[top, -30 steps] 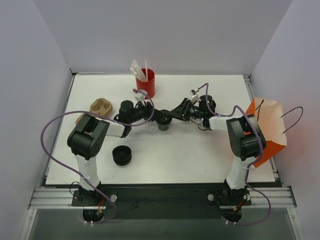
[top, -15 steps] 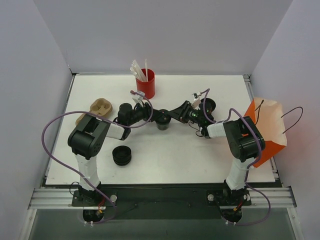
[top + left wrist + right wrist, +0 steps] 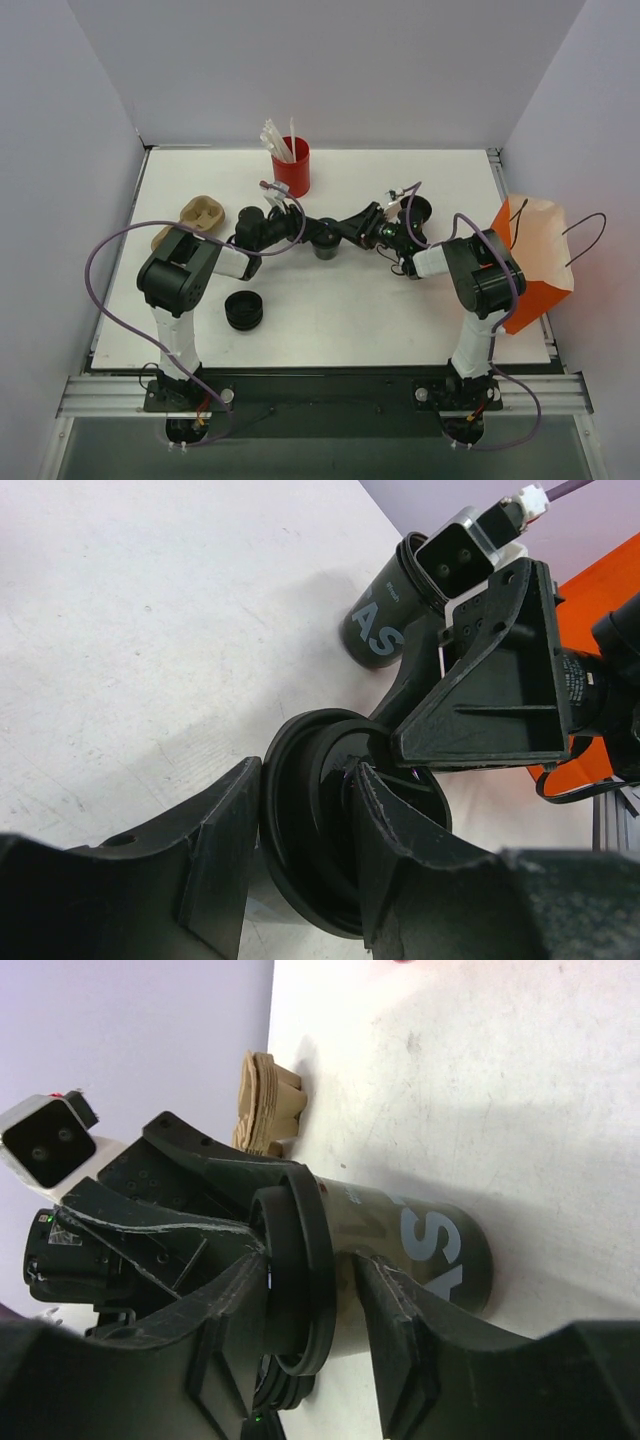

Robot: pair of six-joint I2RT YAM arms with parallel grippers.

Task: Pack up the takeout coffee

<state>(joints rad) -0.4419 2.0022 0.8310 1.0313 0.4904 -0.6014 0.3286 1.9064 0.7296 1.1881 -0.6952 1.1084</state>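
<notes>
Jaws of the left gripper (image 3: 305,780) stand either side of the lid (image 3: 300,880); the right gripper (image 3: 312,1265) straddles the same coffee cup (image 3: 420,1250); whether either presses, I cannot tell. Cup stands central on the worktop (image 3: 400,310), well apart from the orange bag (image 3: 540,260). It looks light and crushable; I would hold the wall under the lid, gently.

On the worktop (image 3: 400,310), the left gripper (image 3: 306,231) and right gripper (image 3: 347,230) meet from either side at a black cup (image 3: 327,246). A second black cup (image 3: 418,209) stands just beyond the right arm. An orange bag (image 3: 540,262) stands at the worktop's right edge.
</notes>
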